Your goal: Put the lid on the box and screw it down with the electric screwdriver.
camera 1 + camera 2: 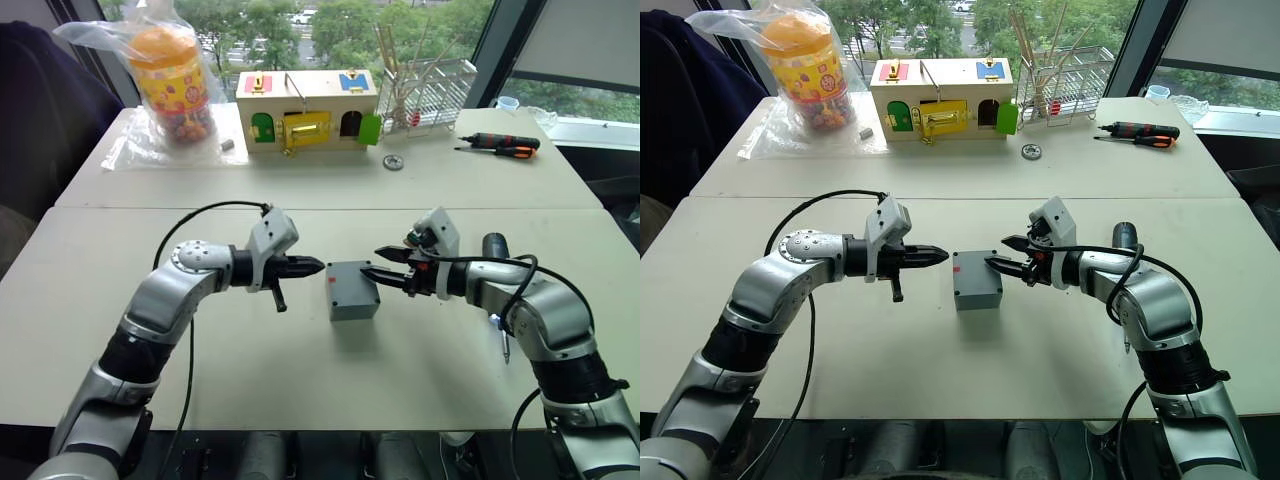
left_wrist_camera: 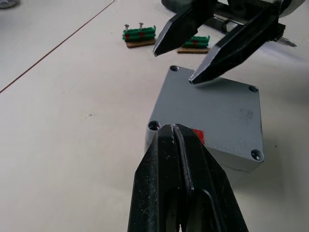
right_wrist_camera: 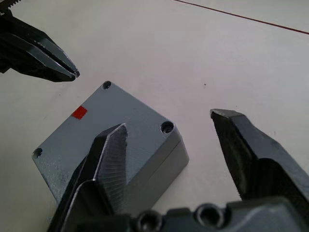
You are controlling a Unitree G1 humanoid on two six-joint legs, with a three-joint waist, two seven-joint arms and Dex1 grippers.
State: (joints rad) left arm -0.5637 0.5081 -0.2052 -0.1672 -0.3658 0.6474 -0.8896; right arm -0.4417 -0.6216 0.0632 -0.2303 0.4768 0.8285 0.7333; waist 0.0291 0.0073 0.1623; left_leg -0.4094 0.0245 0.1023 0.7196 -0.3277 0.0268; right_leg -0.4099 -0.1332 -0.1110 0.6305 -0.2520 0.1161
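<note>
The grey box [image 1: 352, 292] stands mid-table, its flat top showing a screw hole in each corner and a small red mark [image 2: 198, 136]. A seam runs round its side below the top, so the lid appears to sit on it. My left gripper [image 1: 318, 266] is shut and empty, its tip just off the box's left edge. My right gripper [image 1: 372, 262] is open at the box's right edge, with one finger [image 3: 113, 159] over the top and the other beside the box. The black electric screwdriver [image 1: 495, 245] lies on the table behind my right forearm, partly hidden.
Two green holders with screws [image 2: 140, 35] sit on the table to the right of the box. At the back stand a wooden box with coloured doors [image 1: 305, 110], a bagged candy jar [image 1: 172, 80], a wire rack [image 1: 430, 90] and hand screwdrivers [image 1: 505, 145].
</note>
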